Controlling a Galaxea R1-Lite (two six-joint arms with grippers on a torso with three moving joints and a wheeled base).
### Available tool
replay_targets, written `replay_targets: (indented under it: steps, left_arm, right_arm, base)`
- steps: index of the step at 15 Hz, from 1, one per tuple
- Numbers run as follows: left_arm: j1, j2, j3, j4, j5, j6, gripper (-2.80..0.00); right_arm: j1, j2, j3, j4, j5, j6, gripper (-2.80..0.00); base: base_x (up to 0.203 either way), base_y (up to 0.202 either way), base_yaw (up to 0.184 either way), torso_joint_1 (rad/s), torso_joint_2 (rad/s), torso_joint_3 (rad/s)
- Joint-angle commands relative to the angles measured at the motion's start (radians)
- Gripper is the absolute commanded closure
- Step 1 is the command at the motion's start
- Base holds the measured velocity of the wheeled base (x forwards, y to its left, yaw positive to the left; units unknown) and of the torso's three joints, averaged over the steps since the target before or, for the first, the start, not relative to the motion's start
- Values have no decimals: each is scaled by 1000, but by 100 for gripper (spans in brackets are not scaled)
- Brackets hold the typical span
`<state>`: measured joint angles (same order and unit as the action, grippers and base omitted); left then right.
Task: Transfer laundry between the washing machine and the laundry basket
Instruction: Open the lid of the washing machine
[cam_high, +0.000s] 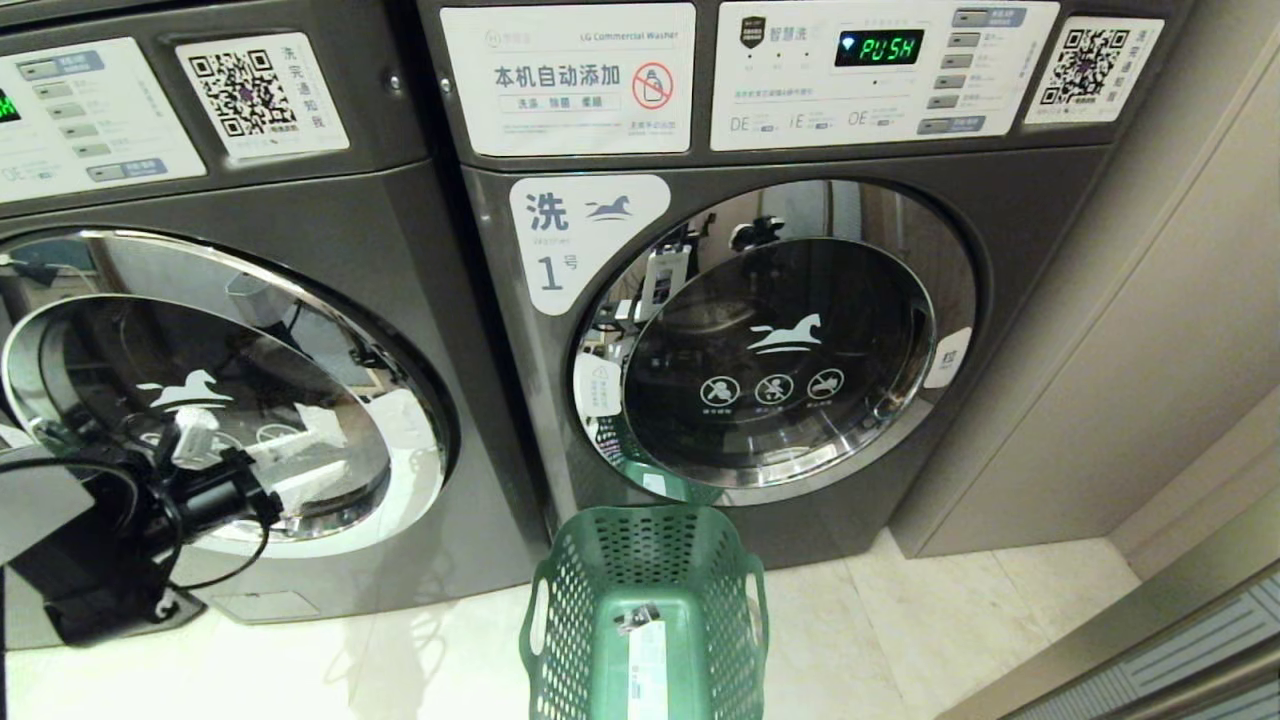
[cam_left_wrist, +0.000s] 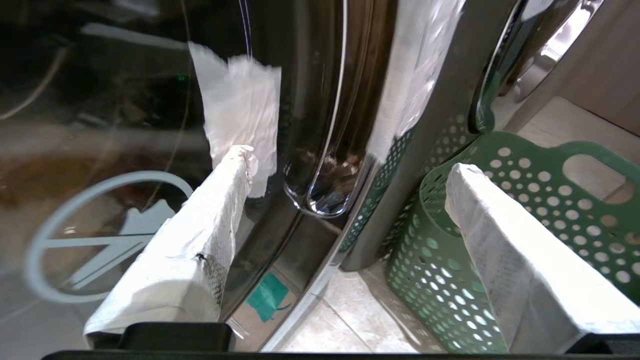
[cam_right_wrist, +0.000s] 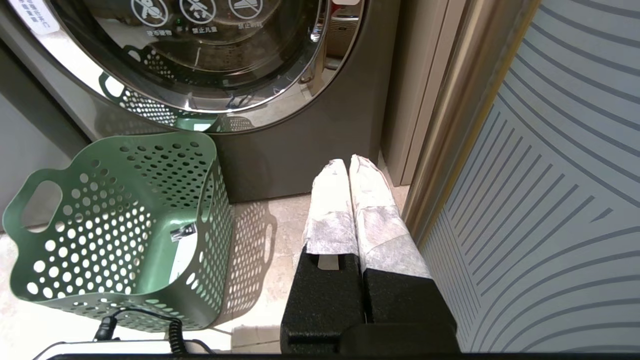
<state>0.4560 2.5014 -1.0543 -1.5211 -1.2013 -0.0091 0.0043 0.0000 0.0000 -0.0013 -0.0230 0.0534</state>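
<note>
The washing machine (cam_high: 300, 300) is the dark grey washer on the left, and its round glass door (cam_high: 250, 400) is shut. My left gripper (cam_high: 200, 445) hovers low in front of that door, open and empty. In the left wrist view the left gripper (cam_left_wrist: 350, 165) straddles the door's chrome rim (cam_left_wrist: 320, 150) by a handle recess: one white-wrapped finger (cam_left_wrist: 200, 240) is before the glass, the other toward the basket. The green laundry basket (cam_high: 580, 600) stands on the floor in front of the right washer and holds only a white tag. No laundry is in view. My right gripper (cam_right_wrist: 348, 162) hangs shut above the floor.
A like washer marked 1 (cam_high: 780, 350) stands on the right, door shut, display reading PUSH. A beige wall panel (cam_high: 1150, 350) and a patterned door (cam_right_wrist: 550, 200) close off the right side. Pale tiled floor (cam_high: 900, 620) lies around the basket. A black cable (cam_right_wrist: 170, 330) trails near the basket.
</note>
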Motion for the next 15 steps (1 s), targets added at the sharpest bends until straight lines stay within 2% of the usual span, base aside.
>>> replay_targets:
  steps: [1, 3, 5, 7, 9, 10, 11, 12, 14, 15]
  left_arm:
    - [27, -154, 133, -9, -9, -1, -280]
    - [61, -328, 283, -9, -10, -8, -280]
    - [116, -550, 453, -9, -9, -44, -280]
    - [199, -781, 580, -9, -1, -119, -280]
    - [348, -1011, 633, -9, 34, -233, -280]
    - [431, -1124, 626, -9, 60, -322, -280]
    - [515, -1230, 590, -9, 89, -452, -280]
    - [593, -1323, 514, -9, 115, -608, -280]
    - [671, -1427, 322, -9, 150, -827, -280]
    - [694, -1456, 262, -7, 161, -902, -280]
  right_arm:
    - [0, 1, 0, 0, 0, 0, 0]
    - [0, 1, 0, 0, 0, 0, 0]
    - [0, 1, 0, 0, 0, 0, 0]
    - [0, 2, 0, 0, 0, 0, 0]
    - [0, 0, 0, 0, 0, 0, 0]
    - [0, 2, 0, 0, 0, 0, 0]
    - [0, 1, 0, 0, 0, 0, 0]
    - [0, 2, 0, 0, 0, 0, 0]
    - [0, 1, 0, 0, 0, 0, 0]
    - [0, 1, 0, 0, 0, 0, 0]
  base:
    - [0, 0, 0, 0, 0, 0]
    - [0, 0, 0, 0, 0, 0]
    - [0, 0, 0, 0, 0, 0]
    - [0, 0, 0, 0, 0, 0]
    - [0, 0, 0, 0, 0, 0]
    - [0, 0, 0, 0, 0, 0]
    - [0, 0, 0, 0, 0, 0]
    - [0, 0, 0, 0, 0, 0]
    - [0, 0, 0, 0, 0, 0]
    - [0, 0, 0, 0, 0, 0]
